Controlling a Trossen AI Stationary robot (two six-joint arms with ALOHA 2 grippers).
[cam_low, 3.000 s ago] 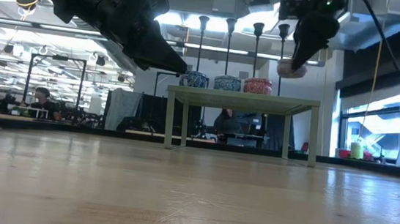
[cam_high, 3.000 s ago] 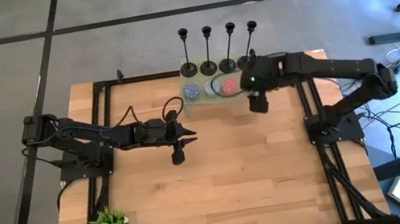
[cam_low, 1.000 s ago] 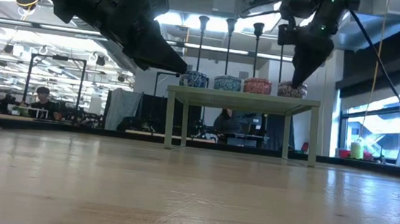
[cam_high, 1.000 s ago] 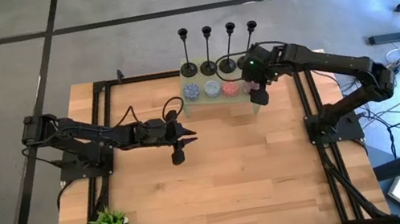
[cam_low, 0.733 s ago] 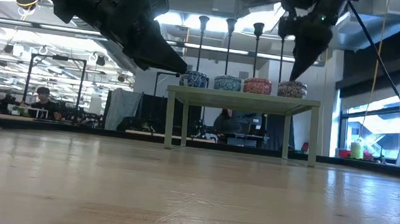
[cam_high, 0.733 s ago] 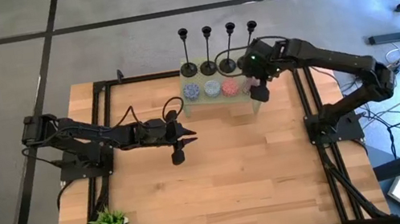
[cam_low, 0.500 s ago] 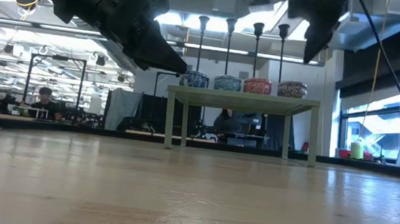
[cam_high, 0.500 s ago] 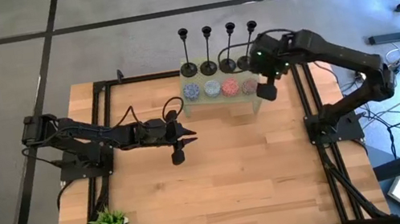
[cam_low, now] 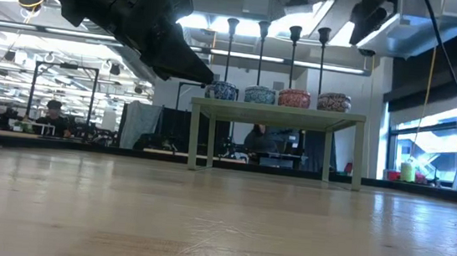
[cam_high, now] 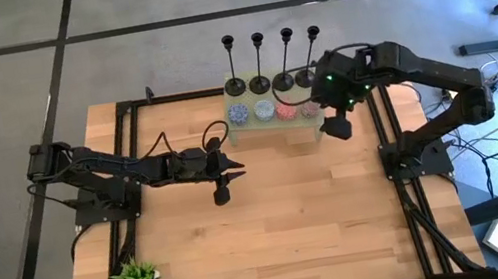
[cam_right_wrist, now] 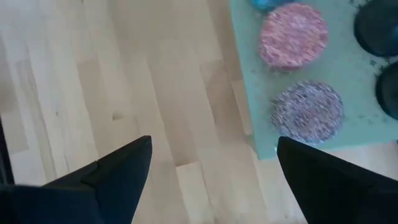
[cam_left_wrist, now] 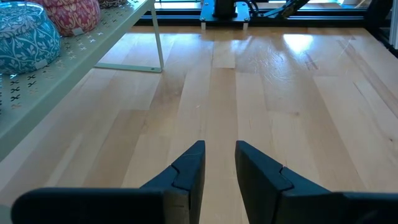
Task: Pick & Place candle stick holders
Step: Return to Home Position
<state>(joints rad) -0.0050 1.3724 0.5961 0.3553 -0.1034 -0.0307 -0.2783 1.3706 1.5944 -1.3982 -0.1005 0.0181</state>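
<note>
High view of the right gripper (cam_high: 337,129), fingers spread wide and holding nothing, raised over bare table (cam_high: 275,236) just off the end of the green shelf (cam_high: 272,127), with the purple candle (cam_right_wrist: 306,111) closest. Four candle stick holders (cam_high: 261,84) in a row beyond it, along the shelf's back edge. Left gripper (cam_left_wrist: 220,149) well apart, fingers parted by a slim gap, empty.

The candle stick holders (cam_high: 260,84) are black, the shelf (cam_low: 279,110) pale green, one candle (cam_right_wrist: 307,111) purple.
</note>
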